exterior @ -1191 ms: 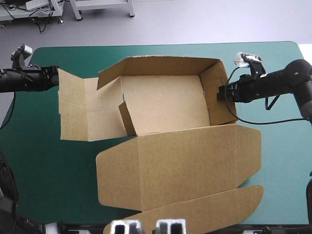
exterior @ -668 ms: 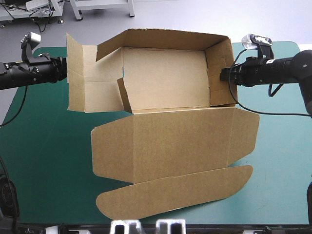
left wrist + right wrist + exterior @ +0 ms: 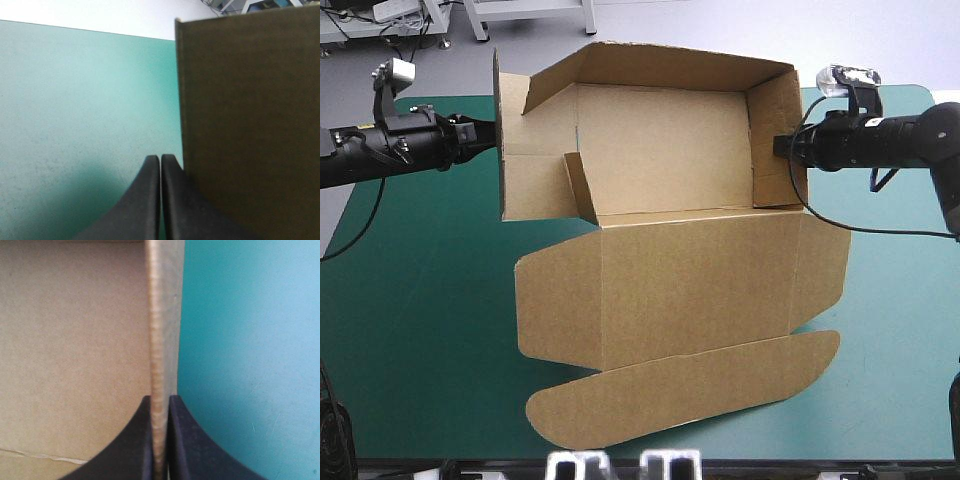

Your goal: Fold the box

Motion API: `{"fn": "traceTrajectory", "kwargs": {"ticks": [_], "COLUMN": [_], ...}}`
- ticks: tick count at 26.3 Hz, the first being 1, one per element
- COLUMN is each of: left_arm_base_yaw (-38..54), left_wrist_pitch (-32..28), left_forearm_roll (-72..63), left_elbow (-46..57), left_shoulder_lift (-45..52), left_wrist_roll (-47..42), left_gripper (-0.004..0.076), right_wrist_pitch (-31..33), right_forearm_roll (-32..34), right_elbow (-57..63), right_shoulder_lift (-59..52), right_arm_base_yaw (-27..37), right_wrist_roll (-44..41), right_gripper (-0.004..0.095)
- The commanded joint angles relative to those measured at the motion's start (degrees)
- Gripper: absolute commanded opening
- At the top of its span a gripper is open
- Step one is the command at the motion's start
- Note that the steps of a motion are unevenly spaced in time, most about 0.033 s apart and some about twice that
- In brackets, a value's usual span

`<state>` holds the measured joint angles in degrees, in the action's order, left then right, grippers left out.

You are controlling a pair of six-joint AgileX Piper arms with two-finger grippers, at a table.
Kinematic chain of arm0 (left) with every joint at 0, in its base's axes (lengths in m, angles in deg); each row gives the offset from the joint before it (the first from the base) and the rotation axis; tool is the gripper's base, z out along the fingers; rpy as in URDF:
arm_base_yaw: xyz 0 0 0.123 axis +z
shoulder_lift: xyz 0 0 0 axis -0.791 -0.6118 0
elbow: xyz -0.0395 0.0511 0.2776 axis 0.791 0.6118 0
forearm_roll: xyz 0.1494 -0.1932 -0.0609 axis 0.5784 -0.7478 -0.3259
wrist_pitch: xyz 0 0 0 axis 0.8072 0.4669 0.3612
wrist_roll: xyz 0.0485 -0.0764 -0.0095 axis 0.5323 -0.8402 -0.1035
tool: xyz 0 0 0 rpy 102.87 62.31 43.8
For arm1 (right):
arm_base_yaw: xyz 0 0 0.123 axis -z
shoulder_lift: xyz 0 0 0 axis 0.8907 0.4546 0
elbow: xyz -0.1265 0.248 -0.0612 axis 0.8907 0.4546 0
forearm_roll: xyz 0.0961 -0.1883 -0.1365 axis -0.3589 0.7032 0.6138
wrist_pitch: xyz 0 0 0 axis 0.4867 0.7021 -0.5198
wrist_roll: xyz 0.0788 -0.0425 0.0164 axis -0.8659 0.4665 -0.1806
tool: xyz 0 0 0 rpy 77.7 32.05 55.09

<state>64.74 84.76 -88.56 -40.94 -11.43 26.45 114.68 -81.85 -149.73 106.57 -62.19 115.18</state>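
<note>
Figure: one brown box point(image 3: 665, 150) mid-table point(image 3: 420, 330), lid point(image 3: 700, 300) open and unfolded toward the near edge, walls raised toward the far edge. Two grippers attend it. The left gripper point(image 3: 160, 159), fingers point(image 3: 145, 200) pressed together, is at the upright left flap point(image 3: 535, 185), and the right gripper point(image 3: 160, 399) is clamped on the right wall point(image 3: 775, 140).

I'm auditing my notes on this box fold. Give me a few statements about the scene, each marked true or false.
1. The right gripper pinches the right wall of the box. True.
2. The box lies wholly flat. False: its back and right walls stand raised.
3. The lid is spread open, toward the near edge of the table. True.
4. The fingers of the left gripper stand wide apart. False: they meet.
</note>
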Motion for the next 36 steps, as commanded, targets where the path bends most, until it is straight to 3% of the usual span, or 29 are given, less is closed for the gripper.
{"fn": "traceTrajectory", "kwargs": {"ticks": [1, 6, 13, 22, 30, 32, 36], "left_arm_base_yaw": [-2.06, -5.34, -5.44, -5.44, -5.44, -5.44, -7.18], "left_wrist_pitch": [3.05, 3.05, 3.05, 3.05, 3.05, 3.05, 3.05], "left_forearm_roll": [-5.85, -5.85, -5.49, -5.49, -5.71, -5.69, -5.69], "left_elbow": [-1.36, -1.36, -1.36, -1.36, -1.36, -1.36, -1.36], "left_shoulder_lift": [2.9, 2.88, 2.88, 2.88, 2.88, 2.88, 2.88], "left_wrist_roll": [0.17, 0.17, 0.17, 0.17, 1.82, 1.82, 2.12], "left_gripper": [-0.0004, -0.0004, -0.0003, -0.0003, 0.0001, 0.0034, 0.0207], "right_wrist_pitch": [-5.31, -8.88, -9.79, -16.03, -21.89, -22.29, -22.41], "right_forearm_roll": [-2.7, 1.17, -0.58, -2.03, 2.49, 2.24, 4.13], "right_elbow": [-2.11, -2.11, -2.11, -2.11, -2.11, -2.11, -2.11], "right_shoulder_lift": [-2.02, -2.02, -2.02, -2.02, -2.02, -2.02, -2.02], "right_arm_base_yaw": [-2.59, -5.82, -5.82, -7.52, -11.98, -12.11, -12.65], "right_wrist_roll": [0.41, -0.44, -1.06, -1.82, -4.91, -5.0, -7.04], "right_gripper": [-0.0012, -0.0009, -0.0007, 0.0, 0.0, 0.0, 0.0]}}
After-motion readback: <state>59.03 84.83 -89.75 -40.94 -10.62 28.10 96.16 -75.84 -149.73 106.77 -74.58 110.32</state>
